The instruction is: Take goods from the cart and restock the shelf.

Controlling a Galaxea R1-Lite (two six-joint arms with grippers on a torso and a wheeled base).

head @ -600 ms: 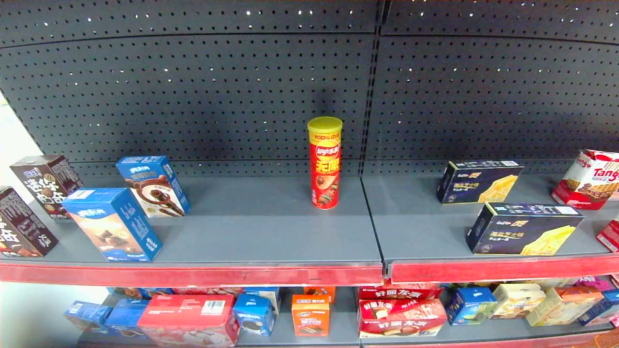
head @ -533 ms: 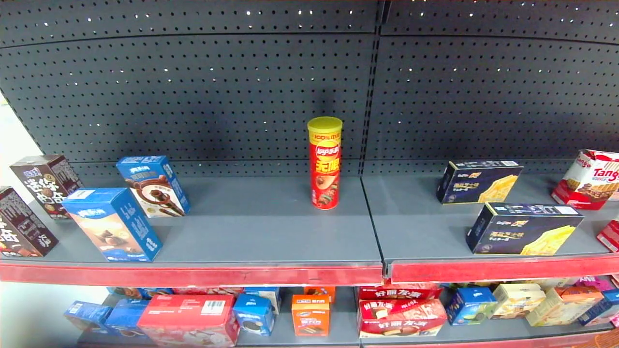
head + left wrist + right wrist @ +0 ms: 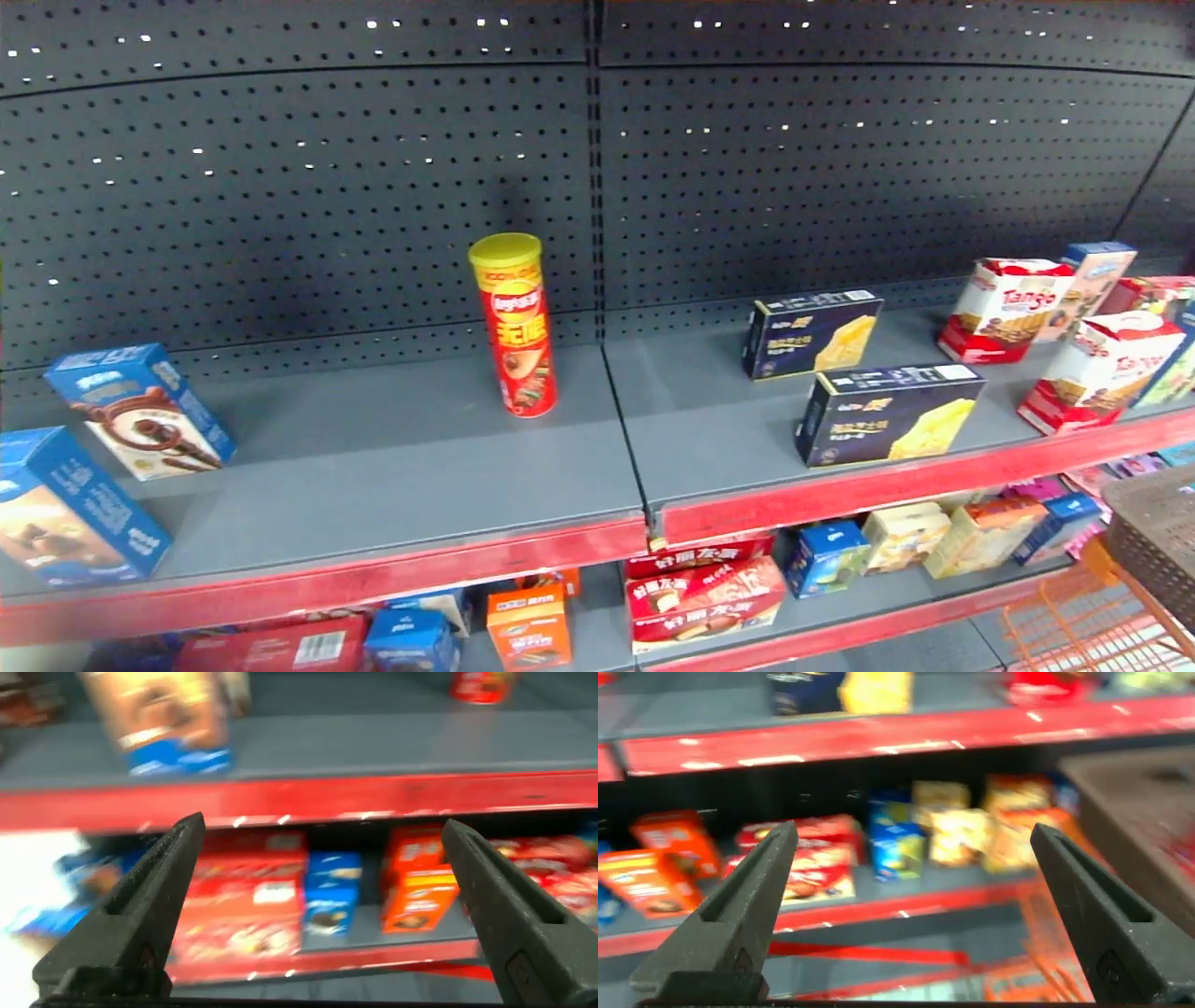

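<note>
The cart (image 3: 1102, 597) is cut off at the head view's lower right: you get an orange wire corner and a brown basket (image 3: 1158, 532) at its top, contents not made out. On the shelf (image 3: 392, 485), the blue box (image 3: 56, 509) at the far left is also cut off. The left jaws stand wide apart and empty, facing lower-shelf boxes that are hard to tell apart. The right jaws gape equally, holding nothing. 1 crisp can (image 3: 515, 322) stands upright mid-shelf, with 2 dark boxes (image 3: 887, 415) to its right.
</note>
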